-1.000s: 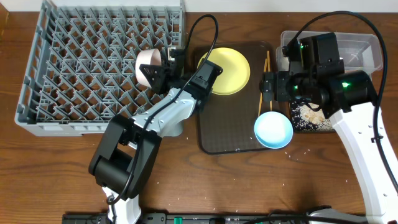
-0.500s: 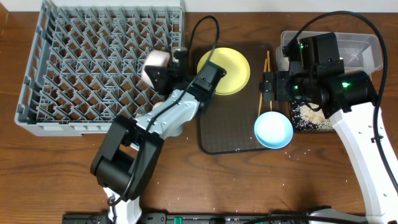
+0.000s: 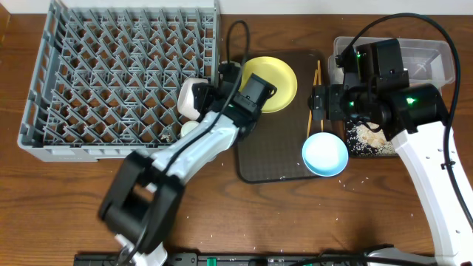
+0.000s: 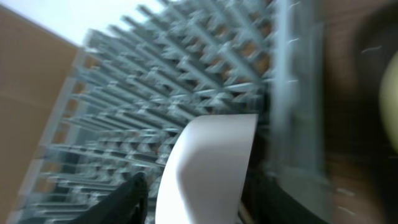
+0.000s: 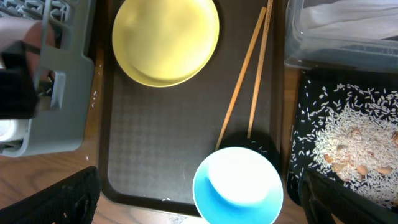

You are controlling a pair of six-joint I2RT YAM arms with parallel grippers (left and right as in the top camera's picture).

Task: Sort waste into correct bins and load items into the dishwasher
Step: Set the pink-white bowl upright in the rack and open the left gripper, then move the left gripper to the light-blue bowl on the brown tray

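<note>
A white bowl point(image 3: 190, 96) stands on edge in the near right corner of the grey dishwasher rack point(image 3: 111, 74). My left gripper point(image 3: 204, 96) is open around the white bowl point(image 4: 211, 162), with a thin gap at the left finger point(image 4: 127, 196). A small white cup point(image 3: 189, 127) lies in the rack just below. My right gripper point(image 5: 199, 177) hangs wide open and empty above the light-blue bowl point(image 5: 239, 186). The yellow plate point(image 5: 166, 40) and the chopsticks point(image 5: 245, 74) lie on the brown serving tray point(image 5: 161, 137).
The black tray point(image 3: 366, 140) holding rice and scraps sits right of the light-blue bowl point(image 3: 324, 154). Behind it stands the clear tub point(image 3: 432, 55) with white paper inside. My right arm point(image 3: 384, 96) hangs over both bins.
My left gripper carried the white bowl right and toward the rack's near corner, lowered it among the pegs, and its jaws spread apart. The right arm stayed still.
</note>
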